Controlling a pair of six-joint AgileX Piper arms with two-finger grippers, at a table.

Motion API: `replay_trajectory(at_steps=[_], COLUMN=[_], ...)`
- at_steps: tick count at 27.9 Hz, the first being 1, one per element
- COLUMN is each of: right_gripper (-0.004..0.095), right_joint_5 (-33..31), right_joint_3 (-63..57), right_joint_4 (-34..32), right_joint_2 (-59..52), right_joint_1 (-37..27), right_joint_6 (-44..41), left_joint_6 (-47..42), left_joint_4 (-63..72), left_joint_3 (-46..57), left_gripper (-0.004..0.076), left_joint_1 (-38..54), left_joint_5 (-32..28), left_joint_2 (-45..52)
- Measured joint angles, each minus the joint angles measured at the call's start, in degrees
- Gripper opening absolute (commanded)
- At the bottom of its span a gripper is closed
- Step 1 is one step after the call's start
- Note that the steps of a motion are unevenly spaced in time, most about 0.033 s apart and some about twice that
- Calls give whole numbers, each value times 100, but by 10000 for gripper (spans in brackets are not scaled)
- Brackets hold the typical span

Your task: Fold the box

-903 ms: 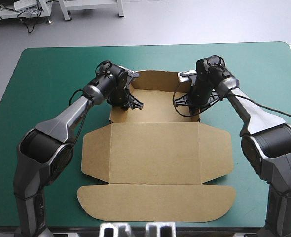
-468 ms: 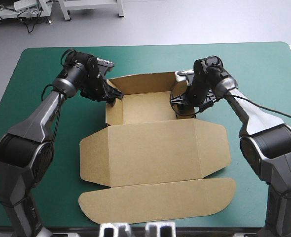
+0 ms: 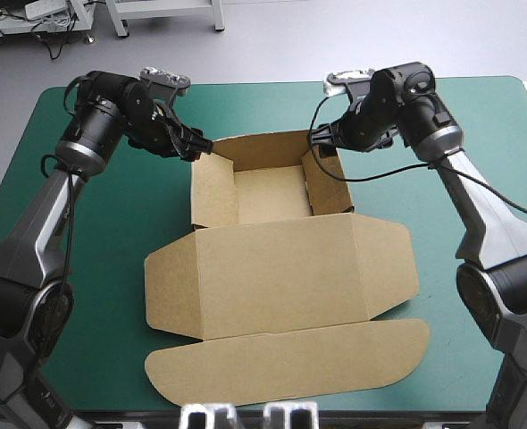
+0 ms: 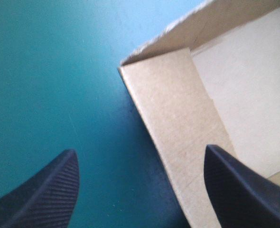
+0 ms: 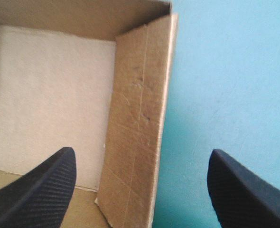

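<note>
Brown box (image 3: 281, 259) at the middle of the table (image 3: 85, 241), tray walls raised, lid flat toward the near edge. Left gripper (image 3: 195, 146) and right gripper (image 3: 322, 138) hover at its far corners (one each), fingers spread wide, empty. The side walls are best pressed squarely, together.

High view: camera above and behind robot, facing forward and down, far off; whole teal-green table (image 3: 85, 232) in shot, far edge near top, entire brown box (image 3: 281, 268) visible. Left wrist view: close over left gripper (image 4: 140, 149), looking down between parted black fingers (image 4: 45, 190) at far-left corner (image 4: 123, 66) of box. Right wrist view: equally close over right gripper (image 5: 142, 151), at far-right corner (image 5: 168, 14). Each wrist view shares its corner with high view; both wrist views share tray floor (image 5: 50, 95)
</note>
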State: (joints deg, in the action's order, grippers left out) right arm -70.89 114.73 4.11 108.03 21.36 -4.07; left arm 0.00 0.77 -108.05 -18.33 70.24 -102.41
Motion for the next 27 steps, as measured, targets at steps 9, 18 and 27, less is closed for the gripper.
replay_trajectory(at_steps=[9, 18, 27], right_gripper=[710, 695, 673], right_joint_5=[-50, -52, -52], right_joint_3=[299, 286, 70], right_joint_4=[275, 262, -5], right_joint_2=[-862, -858, 395], right_joint_1=[0, 0, 0], right_joint_6=[532, 708, 750], left_joint_6=[1191, 1543, 1564], left_joint_4=[204, -28, -743], left_joint_3=[-496, -293, 2931], left_gripper=[-9, -9, -9], left_joint_1=[0, 0, 0], left_joint_5=[136, 136, 136], left_joint_2=[1041, 2973, 4702])
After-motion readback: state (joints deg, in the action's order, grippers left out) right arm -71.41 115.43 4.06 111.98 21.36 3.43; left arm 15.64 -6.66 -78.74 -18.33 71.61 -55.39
